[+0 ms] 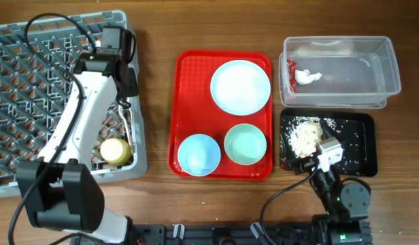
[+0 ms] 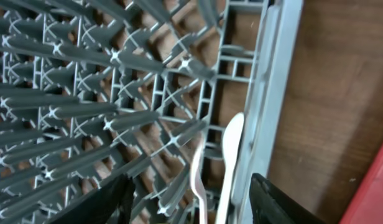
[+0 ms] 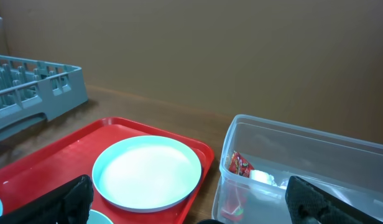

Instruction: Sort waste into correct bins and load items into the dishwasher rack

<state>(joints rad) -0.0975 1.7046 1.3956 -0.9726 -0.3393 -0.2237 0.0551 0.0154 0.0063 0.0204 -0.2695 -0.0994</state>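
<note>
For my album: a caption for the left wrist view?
Left gripper open above white cutlery lying at the rack's edge.

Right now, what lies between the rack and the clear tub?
The red tray, holding the plate, a blue bowl and a green bowl, seen from overhead.

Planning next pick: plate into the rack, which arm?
Left, likely: the left tool is open over the rack edge nearest the plate. The right tool sits far from the rack, by the black tray.

White arm links (image 1: 79,121), black joints (image 1: 63,197), black cables (image 1: 281,192)
</note>
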